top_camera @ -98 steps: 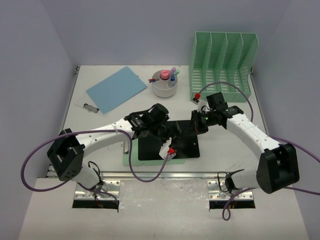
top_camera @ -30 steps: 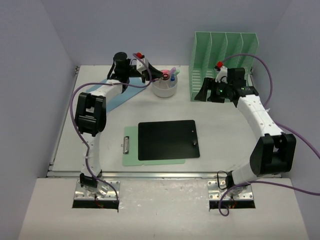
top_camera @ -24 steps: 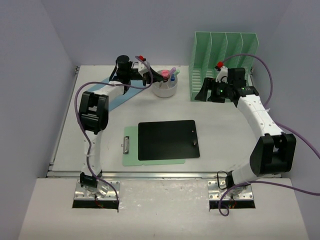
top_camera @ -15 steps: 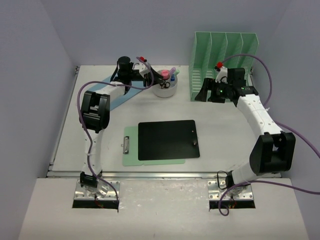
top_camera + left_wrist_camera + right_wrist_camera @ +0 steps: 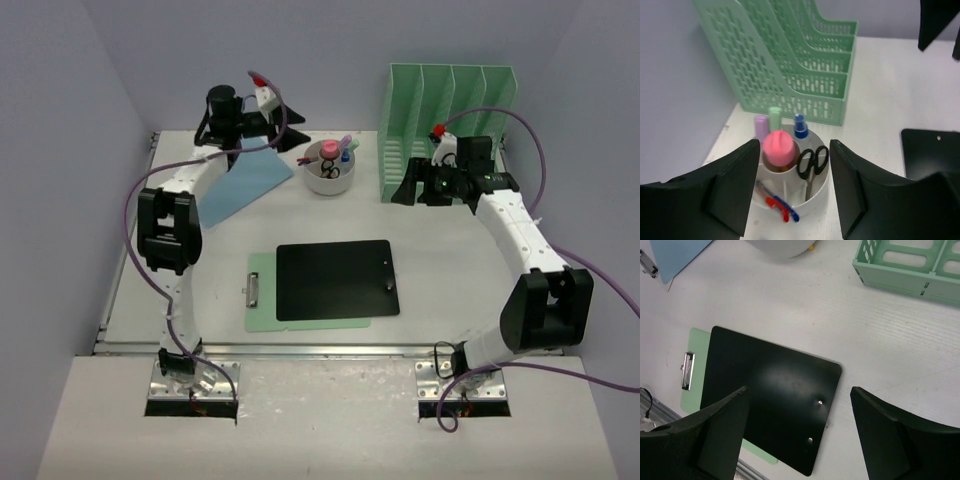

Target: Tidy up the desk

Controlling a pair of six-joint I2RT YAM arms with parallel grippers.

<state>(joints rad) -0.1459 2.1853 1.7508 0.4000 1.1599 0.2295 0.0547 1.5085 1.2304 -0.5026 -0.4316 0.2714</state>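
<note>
Jaws stand spread and empty on both sides. My left gripper [image 5: 795, 150] faces the white pen cup [image 5: 815, 202] holding scissors [image 5: 812, 162]. My right gripper [image 5: 799, 390] looks down on the black clipboard [image 5: 770, 395], which lies on a green clipboard [image 5: 697, 342] mid-way across the desk [image 5: 450, 270].

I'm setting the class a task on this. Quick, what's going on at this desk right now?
The desk is being organized, but nothing is held at this moment. The left gripper hovers open near the white pen holder, which contains scissors. The right gripper, also open, hangs in front of the mint file rack. A black board lies on a green clipboard mid-desk. A blue clipboard lies at the back left. Neither clipboard is in the rack.
</note>
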